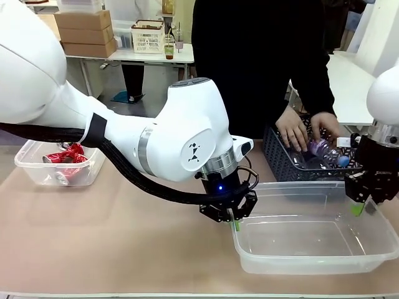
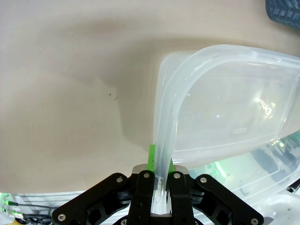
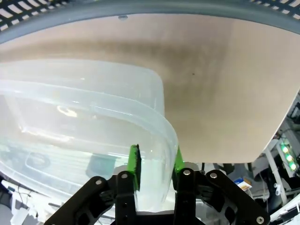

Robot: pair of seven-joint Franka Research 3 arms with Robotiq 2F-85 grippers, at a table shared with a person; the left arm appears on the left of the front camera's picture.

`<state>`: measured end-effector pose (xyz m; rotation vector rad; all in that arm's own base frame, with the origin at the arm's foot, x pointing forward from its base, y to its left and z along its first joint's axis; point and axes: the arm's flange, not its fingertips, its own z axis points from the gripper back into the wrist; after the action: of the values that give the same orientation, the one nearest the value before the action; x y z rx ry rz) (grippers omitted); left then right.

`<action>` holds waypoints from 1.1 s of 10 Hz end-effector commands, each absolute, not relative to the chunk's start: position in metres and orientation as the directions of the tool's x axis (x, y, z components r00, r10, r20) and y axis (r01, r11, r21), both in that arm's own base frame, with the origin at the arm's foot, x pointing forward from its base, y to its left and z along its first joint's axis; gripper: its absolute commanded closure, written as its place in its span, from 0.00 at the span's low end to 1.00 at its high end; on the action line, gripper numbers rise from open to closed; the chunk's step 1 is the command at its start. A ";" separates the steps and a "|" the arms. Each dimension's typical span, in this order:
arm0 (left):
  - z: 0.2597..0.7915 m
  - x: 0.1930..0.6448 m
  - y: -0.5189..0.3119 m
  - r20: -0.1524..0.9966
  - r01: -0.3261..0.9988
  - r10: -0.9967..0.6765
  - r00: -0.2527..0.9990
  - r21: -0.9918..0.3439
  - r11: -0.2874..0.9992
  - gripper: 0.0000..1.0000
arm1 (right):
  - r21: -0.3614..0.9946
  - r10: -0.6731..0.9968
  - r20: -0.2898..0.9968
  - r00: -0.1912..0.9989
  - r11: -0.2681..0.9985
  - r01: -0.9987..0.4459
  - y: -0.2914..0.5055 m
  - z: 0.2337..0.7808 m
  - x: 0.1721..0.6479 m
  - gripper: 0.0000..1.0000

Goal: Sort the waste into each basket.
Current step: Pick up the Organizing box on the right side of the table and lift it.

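A small deep clear basket (image 1: 26, 164) at the far left holds crushed red cans (image 1: 65, 159). A clear bottle with a purple label (image 1: 324, 148) lies in the dark lattice basket (image 1: 280, 159), under the person's hands (image 1: 292, 131). My left gripper (image 1: 234, 219) (image 2: 160, 180) is shut on the left rim of a large shallow clear tub (image 1: 299, 187) (image 2: 225, 103) (image 3: 70, 108) at the front right. At the tub's right end my right gripper (image 1: 360, 205) (image 3: 155, 164) is shut on the rim, green pads on either side of the wall. The tub looks empty.
The lattice basket stands just behind the large tub, and its edge shows in the wrist views (image 2: 283, 11) (image 3: 140, 7). The person stands close at the far side. Bare tabletop (image 1: 124, 237) stretches between the small basket and the tub.
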<state>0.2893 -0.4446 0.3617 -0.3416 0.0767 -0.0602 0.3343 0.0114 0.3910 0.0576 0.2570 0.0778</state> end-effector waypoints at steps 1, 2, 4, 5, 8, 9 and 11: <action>0.368 0.288 -0.439 -0.057 0.060 -0.088 0.995 -0.371 0.927 1.00 | 0.051 0.088 -0.215 0.973 0.996 -0.079 0.011 0.291 0.176 1.00; 0.372 0.287 -0.437 -0.053 0.063 -0.088 0.995 -0.365 0.929 1.00 | 0.054 0.089 -0.209 0.974 0.995 -0.079 0.012 0.294 0.176 1.00; 0.388 0.285 -0.430 -0.043 0.087 -0.110 0.993 -0.359 0.929 1.00 | 0.061 0.070 -0.162 0.984 0.996 -0.061 0.013 0.319 0.179 1.00; 0.407 0.282 -0.422 -0.026 0.123 -0.141 0.990 -0.348 0.929 1.00 | 0.038 0.057 -0.127 0.990 0.998 -0.052 0.018 0.342 0.183 1.00; 0.468 0.279 -0.384 0.015 0.155 -0.157 0.987 -0.281 0.947 1.00 | 0.061 0.076 -0.051 0.996 0.995 -0.073 0.059 0.417 0.201 1.00; 0.482 0.278 -0.370 0.027 0.147 -0.145 0.989 -0.237 0.960 1.00 | 0.083 0.087 -0.025 0.996 0.993 -0.085 0.088 0.446 0.214 1.00; 0.508 0.277 -0.330 0.066 0.109 -0.097 0.993 -0.214 0.971 1.00 | 0.110 0.168 0.006 0.986 0.980 -0.168 0.141 0.479 0.245 1.00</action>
<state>0.2776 -0.3489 0.5023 -0.2200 -0.0085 -0.1157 0.2478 0.1140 0.5029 0.0748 0.0089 0.1295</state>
